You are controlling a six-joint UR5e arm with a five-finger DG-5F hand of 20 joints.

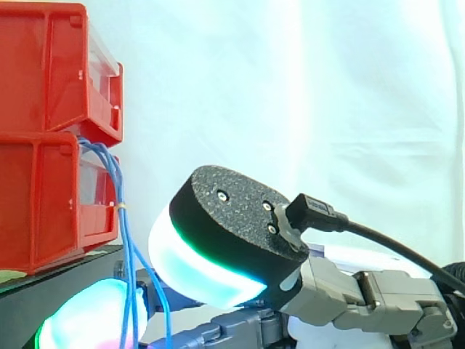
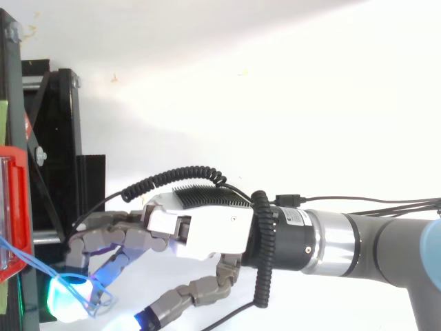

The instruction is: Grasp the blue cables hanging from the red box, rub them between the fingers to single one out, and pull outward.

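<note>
Top view: hand part-curled, pads apparently pinching blue cables. Cables hang vertical below red bin, bin-side of palm; pull goes away from bin.

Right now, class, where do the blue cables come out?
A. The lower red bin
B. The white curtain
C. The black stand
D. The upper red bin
A: the cables leave the top of the lower bin at its open front, just under the upper bin, and hang down.

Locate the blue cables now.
Side view, left: the blue cables hang from the front of the lower red bin, running down beside the hand.
</note>
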